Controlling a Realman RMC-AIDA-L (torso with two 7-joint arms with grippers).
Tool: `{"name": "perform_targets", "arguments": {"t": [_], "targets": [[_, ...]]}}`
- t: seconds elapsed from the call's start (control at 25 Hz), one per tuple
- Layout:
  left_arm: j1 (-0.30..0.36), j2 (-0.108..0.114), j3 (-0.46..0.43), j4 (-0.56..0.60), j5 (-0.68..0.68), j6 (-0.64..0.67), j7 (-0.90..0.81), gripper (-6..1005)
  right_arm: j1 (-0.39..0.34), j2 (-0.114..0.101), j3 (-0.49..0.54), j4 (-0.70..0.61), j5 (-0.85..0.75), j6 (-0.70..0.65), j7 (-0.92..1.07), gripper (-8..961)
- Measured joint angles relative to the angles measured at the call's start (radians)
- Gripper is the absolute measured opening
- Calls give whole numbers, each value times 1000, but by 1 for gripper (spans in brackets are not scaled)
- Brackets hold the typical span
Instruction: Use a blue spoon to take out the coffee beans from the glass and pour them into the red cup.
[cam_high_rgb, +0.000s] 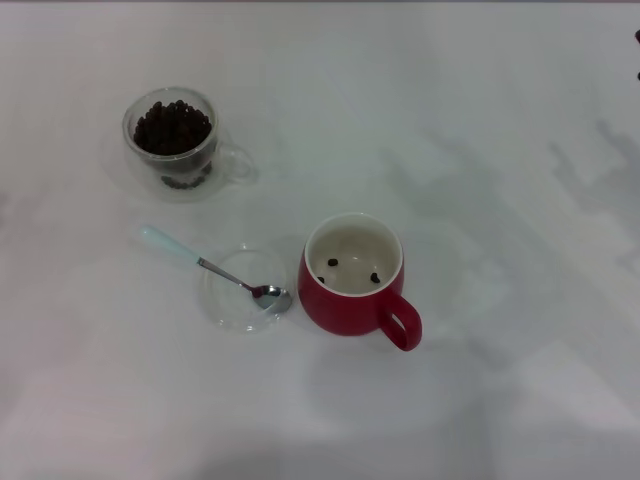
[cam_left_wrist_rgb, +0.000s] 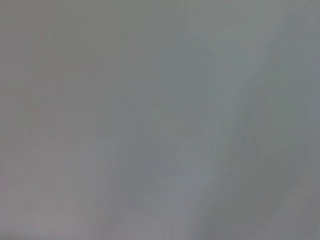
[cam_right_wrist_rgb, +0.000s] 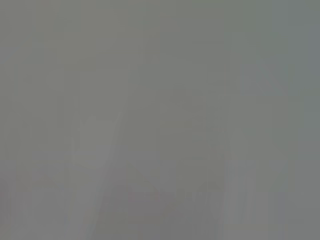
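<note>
In the head view, the glass stands at the back left with a heap of dark coffee beans inside. The blue spoon lies nearer the front, its pale handle on the table and its metal bowl resting on a flat clear dish. To the right of the dish stands the red cup, its handle toward the front right, with three beans on its cream bottom. Neither gripper shows in any view. Both wrist views show only plain grey surface.
A small dark object pokes in at the right edge of the head view. The white table stretches bare around the three vessels.
</note>
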Motion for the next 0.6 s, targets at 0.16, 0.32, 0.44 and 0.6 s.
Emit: {"name": "perform_targets", "arguments": {"t": [0.16, 0.32, 0.44, 0.6], "targets": [[19, -24, -2, 2, -118, -105, 120, 887, -10, 1, 10, 0, 0, 0, 24, 703], [27, -54, -3, 18, -257, -176, 247, 887, -17, 1, 10, 0, 1, -1, 29, 696], [26, -54, -4, 54, -308, -214, 313, 887, -22, 2, 11, -5, 1, -1, 30, 694], [16, -55, -4, 80, -326, -246, 385, 887, -24, 2, 22, -9, 8, 14, 31, 693]]}}
